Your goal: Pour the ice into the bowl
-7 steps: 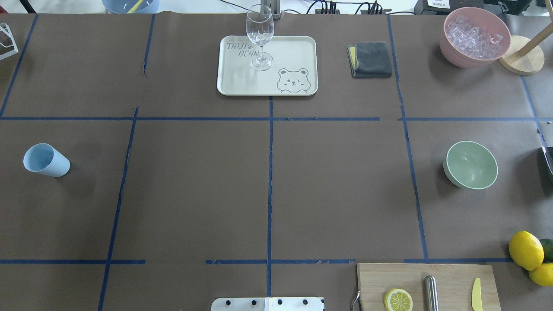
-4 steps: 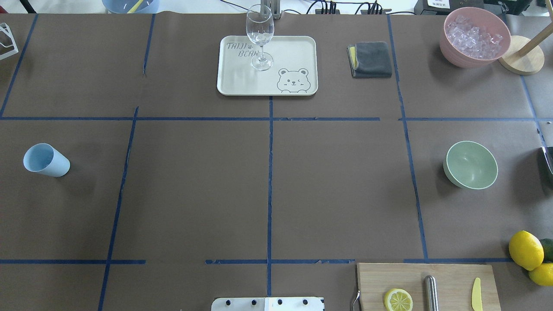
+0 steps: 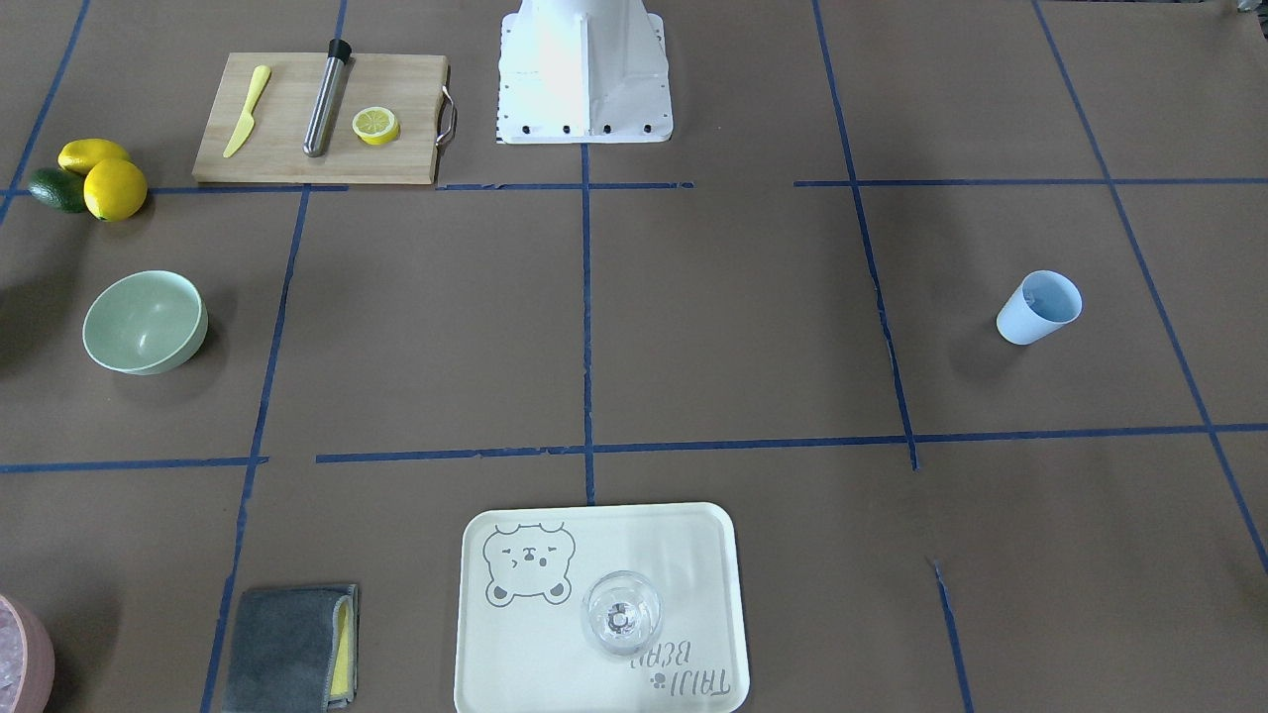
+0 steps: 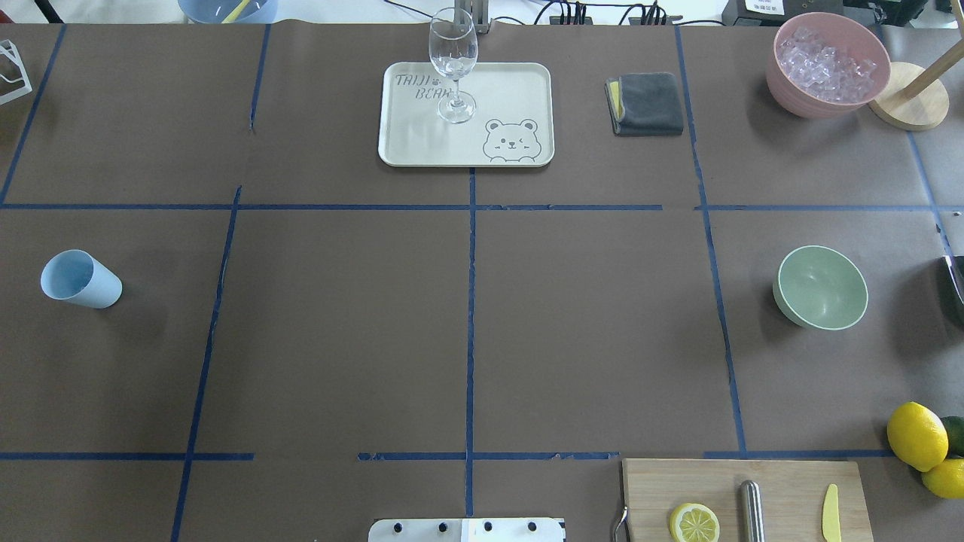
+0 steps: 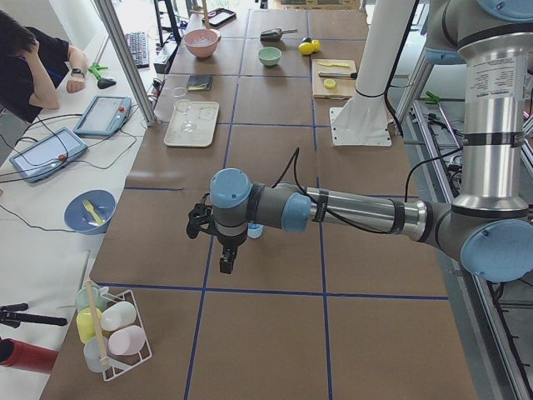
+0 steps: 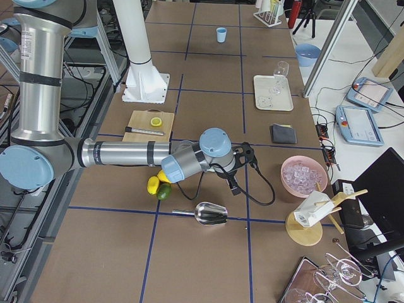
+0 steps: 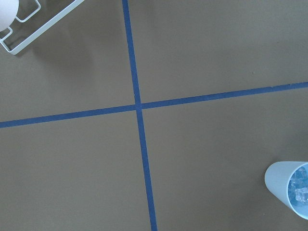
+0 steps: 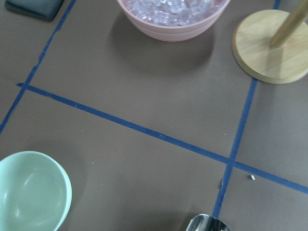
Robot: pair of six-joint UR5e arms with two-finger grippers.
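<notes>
i get bright, even, diffuse light in every view. the bowl (image 4: 821, 287) and cup (image 4: 79, 280) throw soft, faint shadows toward the middle of the overhead frame. the base (image 3: 584, 74) blows out white at top centre of the front view, and the tray (image 3: 693, 555) carries a pale sheen. everything reads sharp.

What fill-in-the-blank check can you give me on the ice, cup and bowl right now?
The ice sits in the light ____ cup.
The mint-green bowl is ____.
The cup stands on the robot's ____ side, the bowl on its right.
Missing words: blue; empty; left.
</notes>
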